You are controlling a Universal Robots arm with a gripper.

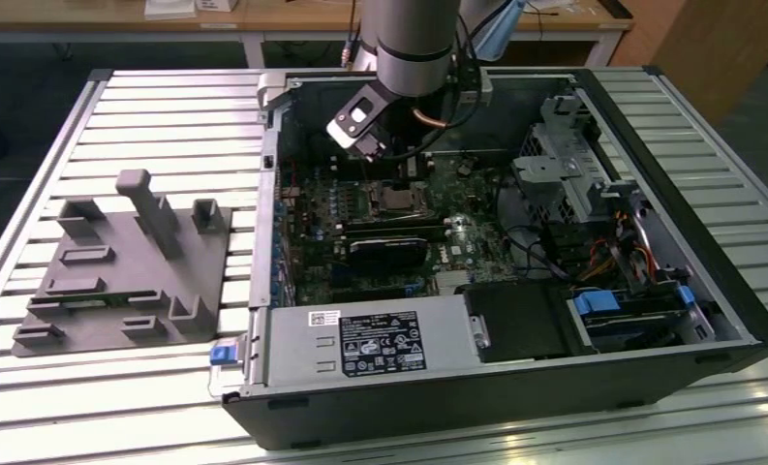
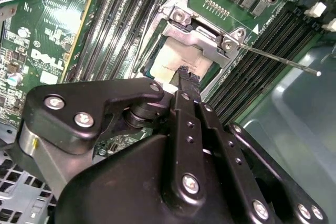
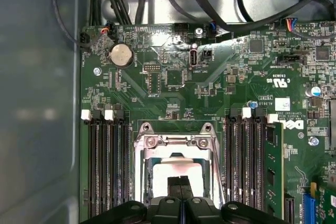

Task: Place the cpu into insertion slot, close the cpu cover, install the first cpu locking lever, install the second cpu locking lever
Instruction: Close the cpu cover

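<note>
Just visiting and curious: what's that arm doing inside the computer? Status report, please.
Gripper shut, tips at the cpu in the insertion slot. Cpu cover lies over its edge. One locking lever sticks out loose.

One case [image 1: 487, 407] lies on one tabletop [image 1: 164, 97], with one arm [image 1: 416, 44] and one gripper [image 3: 180, 184] over it. Inside is one motherboard [image 3: 173, 77] with one insertion slot [image 1: 394, 199]. At the insertion slot are one cpu [image 2: 176, 59] and one cpu cover [image 2: 202, 38], and one thin lever [image 2: 278, 59] sticks out beside it. Two banks flank the insertion slot: one memory bank [image 3: 107, 166] on one side, one memory bank [image 3: 247, 166] on the other. One coin battery [image 3: 121, 54] sits near it. In the exterior view, one black card [image 1: 390, 242] lies just beside the insertion slot, one power supply [image 1: 357, 344] farther off, and one grey fixture [image 1: 125, 266] well apart, outside the case.
</note>
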